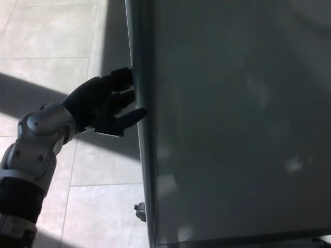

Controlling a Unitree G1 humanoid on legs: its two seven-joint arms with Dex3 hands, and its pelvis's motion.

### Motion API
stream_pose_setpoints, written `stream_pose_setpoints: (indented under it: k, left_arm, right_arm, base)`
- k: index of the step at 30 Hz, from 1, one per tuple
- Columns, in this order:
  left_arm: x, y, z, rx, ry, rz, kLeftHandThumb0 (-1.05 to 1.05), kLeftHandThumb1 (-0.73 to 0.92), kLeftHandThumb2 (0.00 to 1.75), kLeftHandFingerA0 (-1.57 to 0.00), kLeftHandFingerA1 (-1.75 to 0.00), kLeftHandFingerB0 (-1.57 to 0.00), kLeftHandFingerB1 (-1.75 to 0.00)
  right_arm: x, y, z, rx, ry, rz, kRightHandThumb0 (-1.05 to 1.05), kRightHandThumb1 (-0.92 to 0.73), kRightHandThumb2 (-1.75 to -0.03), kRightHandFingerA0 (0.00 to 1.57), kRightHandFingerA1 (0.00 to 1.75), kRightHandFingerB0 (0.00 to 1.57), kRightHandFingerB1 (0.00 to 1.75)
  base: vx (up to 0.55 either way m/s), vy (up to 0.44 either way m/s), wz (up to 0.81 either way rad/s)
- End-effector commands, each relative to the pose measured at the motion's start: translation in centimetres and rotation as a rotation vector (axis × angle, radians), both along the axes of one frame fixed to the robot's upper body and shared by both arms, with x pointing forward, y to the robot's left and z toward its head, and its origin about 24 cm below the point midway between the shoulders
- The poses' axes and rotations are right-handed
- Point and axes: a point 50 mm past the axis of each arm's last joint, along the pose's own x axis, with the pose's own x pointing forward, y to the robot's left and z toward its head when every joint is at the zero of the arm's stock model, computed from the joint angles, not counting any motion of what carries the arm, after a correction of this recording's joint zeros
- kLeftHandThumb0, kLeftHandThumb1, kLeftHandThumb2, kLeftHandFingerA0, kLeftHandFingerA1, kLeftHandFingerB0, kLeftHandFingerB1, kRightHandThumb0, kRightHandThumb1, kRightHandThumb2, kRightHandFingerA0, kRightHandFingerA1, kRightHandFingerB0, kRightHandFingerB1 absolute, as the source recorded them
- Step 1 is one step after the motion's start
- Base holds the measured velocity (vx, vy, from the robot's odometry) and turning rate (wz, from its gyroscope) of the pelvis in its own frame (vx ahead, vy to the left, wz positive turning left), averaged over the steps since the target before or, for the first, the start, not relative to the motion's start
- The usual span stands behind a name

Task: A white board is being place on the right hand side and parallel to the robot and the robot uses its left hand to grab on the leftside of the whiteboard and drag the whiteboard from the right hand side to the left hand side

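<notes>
1. we see the whiteboard (pixel 232 124) only in part: the top, right and bottom picture edges cut it off.
2. the left hand (pixel 106 106) has fingertips against the board's left frame, and we cannot tell whether they wrap behind it.
3. the left arm (pixel 31 165) runs off the bottom left corner.
4. a small dark fitting (pixel 140 211) by the frame's lower end is too small to identify.
</notes>
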Motion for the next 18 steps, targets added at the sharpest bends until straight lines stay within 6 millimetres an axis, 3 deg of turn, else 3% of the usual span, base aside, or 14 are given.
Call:
stream_pose_setpoints:
  k: [1,2,3,4,6,7,9,10,11,14,15,16,18]
  left_arm:
    - [-0.4,-0.5,-0.3,-0.020,0.068,-0.034,-0.85,0.52,0.88,0.00,-0.02,0.00,-0.02]
    - [-0.1,-1.0,-0.5,-0.031,0.079,-0.030,-0.80,0.47,0.87,0.00,-0.07,0.00,-0.05]
    - [0.0,-1.3,-0.4,-0.030,0.078,-0.031,-0.85,0.57,0.61,0.00,-0.16,0.00,-0.12]
    - [0.1,-1.4,-0.3,-0.030,0.080,-0.032,-0.82,0.45,0.73,0.00,-0.14,0.00,-0.09]
    - [0.3,-1.6,-0.5,-0.037,0.092,-0.029,-0.80,0.45,0.72,0.00,-0.12,0.00,-0.09]
    - [0.3,-1.8,-0.6,-0.045,0.099,-0.032,-0.76,0.45,0.86,0.00,-0.12,0.00,-0.09]
    - [0.5,-2.2,-0.6,-0.041,0.104,-0.028,-0.75,0.45,0.87,0.00,-0.15,0.00,-0.09]
    - [0.6,-2.8,-0.7,-0.037,0.107,-0.023,-0.76,0.44,0.87,0.00,-0.14,0.00,-0.09]
    - [0.7,-3.3,-0.8,-0.036,0.108,-0.026,-0.76,0.44,0.87,0.00,-0.15,0.00,-0.09]
    - [0.8,-3.9,-0.9,-0.028,0.095,-0.039,-0.83,0.48,0.88,0.00,-0.08,0.00,-0.02]
    - [0.8,-4.1,-1.0,-0.006,0.085,-0.035,-0.81,0.48,0.88,0.00,-0.10,0.00,-0.06]
    - [0.9,-4.4,-1.1,0.003,0.080,-0.029,-0.76,0.45,0.88,0.00,-0.15,0.00,-0.10]
    - [0.9,-5.0,-1.3,0.007,0.080,-0.024,-0.77,0.45,0.88,0.00,-0.15,0.00,-0.09]
  right_arm:
    - [0.1,-0.4,0.3,-0.013,-0.014,-0.002,-0.63,-0.73,-0.92,0.21,0.45,0.10,0.40]
    - [0.1,-0.4,0.3,-0.012,-0.014,-0.001,-0.63,-0.73,-0.92,0.21,0.45,0.10,0.40]
    - [0.1,-0.4,0.3,-0.008,-0.015,-0.004,-0.64,-0.73,-0.92,0.21,0.45,0.10,0.40]
    - [0.2,-0.4,0.3,-0.005,-0.014,-0.005,-0.64,-0.73,-0.92,0.20,0.45,0.10,0.39]
    - [0.2,-0.4,0.3,-0.010,-0.012,0.002,-0.64,-0.73,-0.92,0.20,0.45,0.10,0.39]
    - [0.2,-0.4,0.3,-0.007,-0.012,0.002,-0.64,-0.73,-0.92,0.20,0.44,0.10,0.39]
    - [0.3,-0.4,0.3,-0.008,-0.012,0.003,-0.63,-0.73,-0.92,0.19,0.44,0.10,0.39]
    - [0.3,-0.4,0.3,0.001,-0.014,-0.002,-0.56,-0.88,-0.65,0.29,0.35,0.16,0.29]
    - [0.3,-0.4,0.3,0.000,-0.014,-0.002,-0.62,-0.73,-0.91,0.20,0.45,0.10,0.39]
    - [0.3,-0.4,0.3,-0.012,-0.005,0.004,-0.63,-0.73,-0.92,0.19,0.44,0.10,0.39]
    - [0.3,-0.4,0.3,-0.004,-0.006,0.003,-0.59,-0.88,-0.65,0.28,0.35,0.16,0.28]
    - [0.3,-0.4,0.3,-0.004,-0.007,0.005,-0.64,-0.73,-0.92,0.20,0.44,0.10,0.39]
    - [0.2,-0.4,0.3,-0.006,-0.008,0.008,-0.64,-0.73,-0.92,0.20,0.44,0.10,0.39]
  base:
    - [0.00,0.000,0.00]
    - [0.00,0.000,0.00]
    - [0.00,0.000,0.00]
    - [0.00,0.000,0.00]
    - [0.00,0.000,0.00]
    - [0.00,0.000,0.00]
    - [0.00,0.000,0.00]
    - [0.00,0.000,0.00]
    - [0.00,0.000,0.00]
    - [0.00,0.000,0.00]
    - [0.00,0.000,0.00]
    - [0.00,0.000,0.00]
    - [0.00,0.000,0.00]
